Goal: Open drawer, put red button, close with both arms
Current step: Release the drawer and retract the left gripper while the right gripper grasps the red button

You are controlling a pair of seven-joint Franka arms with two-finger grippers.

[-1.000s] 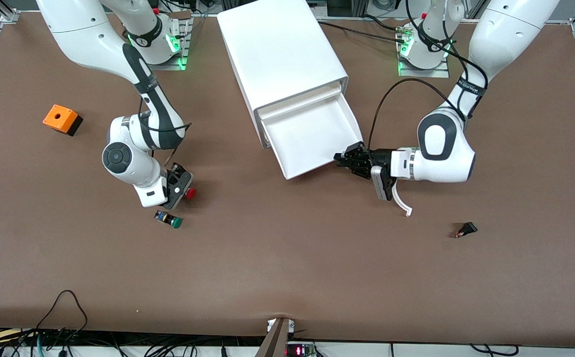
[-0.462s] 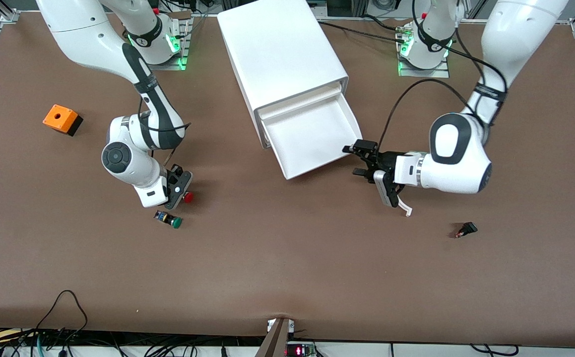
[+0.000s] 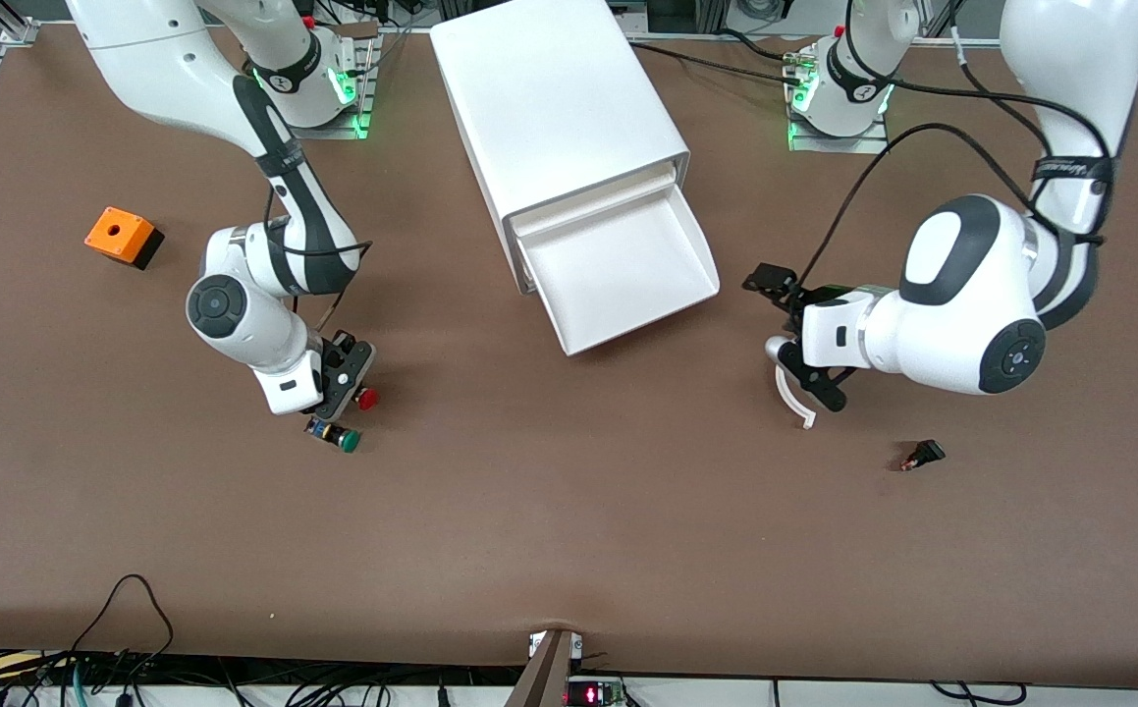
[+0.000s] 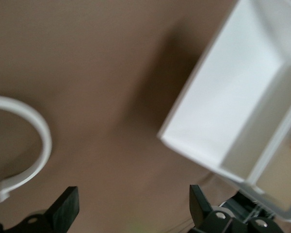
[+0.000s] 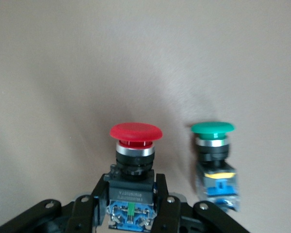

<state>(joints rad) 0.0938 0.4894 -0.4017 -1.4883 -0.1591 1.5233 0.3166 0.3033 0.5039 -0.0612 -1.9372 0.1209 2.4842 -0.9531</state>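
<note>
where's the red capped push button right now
The red-capped push-button switch sits clamped in the right tool, toward the right arm's end of the table, just above the green-capped switch lying on the brown tabletop.

Brown table [image 3: 569, 550] w/ cabinet [image 3: 554, 98], orange box [image 3: 120, 237], green button [image 3: 341, 437] (on side), white hook [image 3: 792, 398].

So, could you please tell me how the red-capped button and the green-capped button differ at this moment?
The red button is clamped by its blue rear body in the right end effector; the green button lies free on the table beside it. Their caps differ in colour, red against green. Both share a round cap, a dark collar and a blue rear body.
</note>
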